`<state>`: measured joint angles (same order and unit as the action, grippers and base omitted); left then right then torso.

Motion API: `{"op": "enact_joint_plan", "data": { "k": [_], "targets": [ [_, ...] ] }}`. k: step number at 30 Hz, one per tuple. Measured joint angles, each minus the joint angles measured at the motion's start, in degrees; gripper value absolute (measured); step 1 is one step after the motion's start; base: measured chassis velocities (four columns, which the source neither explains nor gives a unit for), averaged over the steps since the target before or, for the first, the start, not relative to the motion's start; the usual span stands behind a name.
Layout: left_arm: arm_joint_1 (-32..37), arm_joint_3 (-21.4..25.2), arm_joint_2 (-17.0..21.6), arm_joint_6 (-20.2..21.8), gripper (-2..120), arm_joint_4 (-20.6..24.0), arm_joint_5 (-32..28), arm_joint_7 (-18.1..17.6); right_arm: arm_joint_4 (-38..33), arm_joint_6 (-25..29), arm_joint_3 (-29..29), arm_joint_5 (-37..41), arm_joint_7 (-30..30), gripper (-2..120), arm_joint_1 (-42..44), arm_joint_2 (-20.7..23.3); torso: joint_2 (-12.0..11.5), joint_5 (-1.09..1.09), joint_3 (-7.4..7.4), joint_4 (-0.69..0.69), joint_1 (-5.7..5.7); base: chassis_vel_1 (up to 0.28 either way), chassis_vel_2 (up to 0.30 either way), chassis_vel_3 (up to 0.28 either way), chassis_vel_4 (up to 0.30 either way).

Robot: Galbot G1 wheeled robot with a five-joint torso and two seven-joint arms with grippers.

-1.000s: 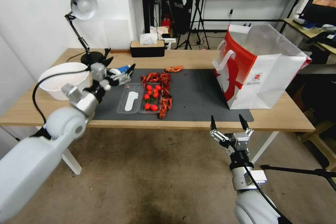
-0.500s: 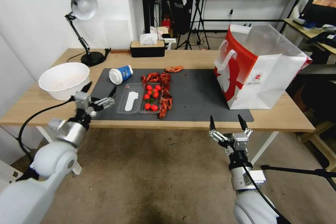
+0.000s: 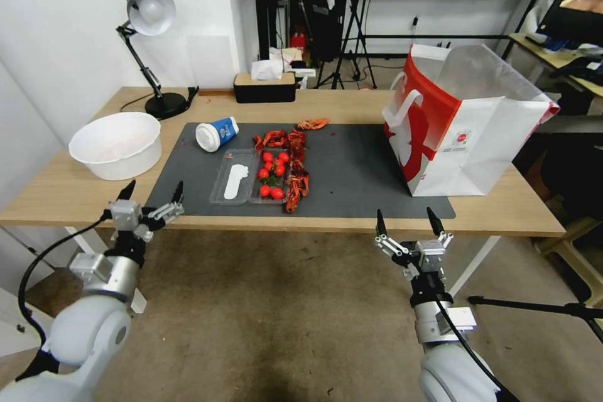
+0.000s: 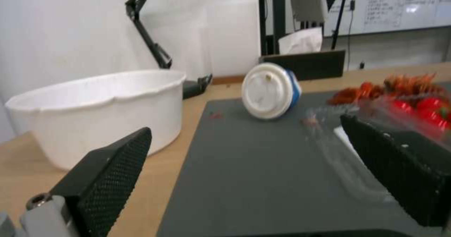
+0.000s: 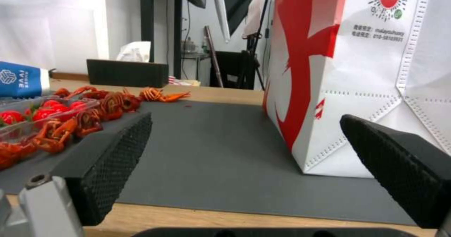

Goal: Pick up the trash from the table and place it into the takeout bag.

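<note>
On mat (image 3: pixel 352 169), paper cup (image 3: pixel 215 134) lies sideways, lid twd left gripper (image 3: pixel 152 194).

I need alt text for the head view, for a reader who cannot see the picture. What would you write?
A blue-and-white cup lies on its side on the grey mat of a wooden table, beside a clear tray of tomatoes and scattered crayfish. A takeout bag stands open at the right and a white bowl sits at the left. The left hand and right hand hang open, empty, before the table's near edge.
</note>
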<state>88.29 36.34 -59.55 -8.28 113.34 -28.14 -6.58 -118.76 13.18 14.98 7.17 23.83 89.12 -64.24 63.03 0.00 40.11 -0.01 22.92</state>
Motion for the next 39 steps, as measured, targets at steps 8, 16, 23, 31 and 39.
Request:
{"op": "enact_joint_plan", "data": {
  "k": [8, 16, 23, 31, 39],
  "targets": [
    [1.9, 0.6, -1.1, -2.5, 100, -1.1, 1.8, 0.3, 0.1, 0.0, -0.3, -0.2, 0.0, 100, -0.1, -0.2, 0.0, 0.0, 0.0, 0.01, 0.0, 0.0, 0.0, 0.0, 0.0],
    [0.6, 0.1, -0.5, -2.5, 100, -1.1, 2.0, 0.5, 0.1, 0.0, -0.4, -0.3, 0.0, 100, -0.3, -0.2, 0.0, 0.0, 0.0, 0.01, 0.0, 0.0, 0.0, 0.0, 0.0],
    [-4.9, -3.2, 2.2, -1.1, 100, -2.3, 0.9, 2.1, 0.0, -0.1, -0.4, -0.4, 0.1, 100, -0.3, -0.2, 0.0, 0.0, 0.0, 0.0, 0.0, 0.0, 0.0, 0.0, 0.0],
    [-15.9, -10.9, 5.9, 1.0, 100, -7.3, -2.4, 2.8, -0.1, -0.3, -0.2, -0.4, 0.1, 100, -0.2, -0.3, 0.0, 0.0, 0.0, 0.0, 0.0, 0.0, 0.0, 0.0, 0.0],
    [-25.6, -17.1, 10.2, 1.3, 100, -17.6, -9.5, 10.6, -0.1, -0.6, 0.1, -0.5, 0.2, 100, -0.5, -0.2, 0.0, -0.01, 0.01, 0.01, 0.01, 0.0, 0.0, 0.0, 0.0]
  ]
}}
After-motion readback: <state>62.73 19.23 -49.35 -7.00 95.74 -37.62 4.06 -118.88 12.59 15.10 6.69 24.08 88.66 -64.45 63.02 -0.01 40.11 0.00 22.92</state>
